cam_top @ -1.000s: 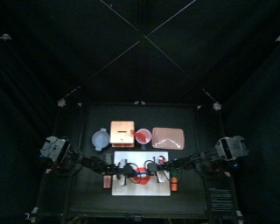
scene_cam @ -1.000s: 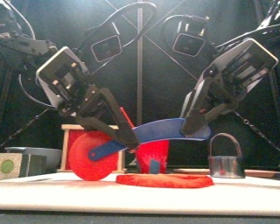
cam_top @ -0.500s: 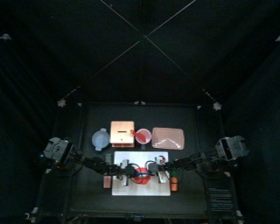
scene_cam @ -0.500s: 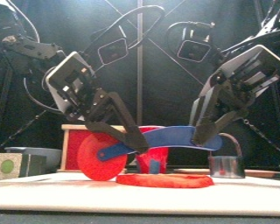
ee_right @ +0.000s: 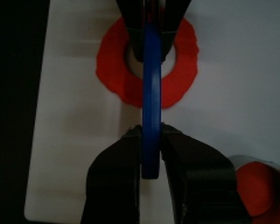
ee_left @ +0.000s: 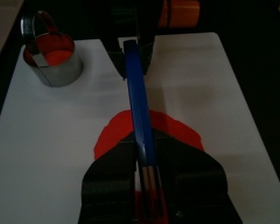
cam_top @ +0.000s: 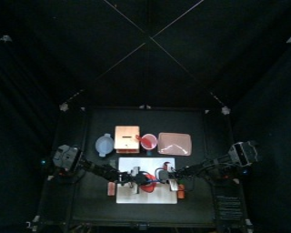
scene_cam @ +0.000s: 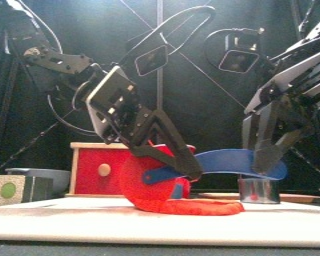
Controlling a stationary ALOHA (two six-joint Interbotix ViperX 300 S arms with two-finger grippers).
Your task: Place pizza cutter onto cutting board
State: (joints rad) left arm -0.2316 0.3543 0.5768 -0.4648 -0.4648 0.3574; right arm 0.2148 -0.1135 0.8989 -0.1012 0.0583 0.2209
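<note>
The pizza cutter (scene_cam: 160, 176) has a red round head and a slim blue handle (scene_cam: 230, 161). Both grippers hold it just above the white cutting board (scene_cam: 109, 226). My left gripper (scene_cam: 166, 168) is shut on the red head end and my right gripper (scene_cam: 272, 160) is shut on the handle's far end. In the left wrist view the blue handle (ee_left: 133, 83) runs away from the jaws over the board (ee_left: 219, 87). In the right wrist view it (ee_right: 150, 87) shows edge-on above a red open ring (ee_right: 112, 66) lying on the board (ee_right: 73, 140).
A metal cup (scene_cam: 260, 190) with red contents stands on the board's right, at the far left in the left wrist view (ee_left: 52, 61). An orange box (cam_top: 127, 136), a red cup (cam_top: 148, 141) and a salmon-pink tray (cam_top: 175, 142) lie behind the board (cam_top: 134, 165).
Both grippers have carried the cutter to the right in the front view and a little lower, over the red ring. Both stay shut on it.
</note>
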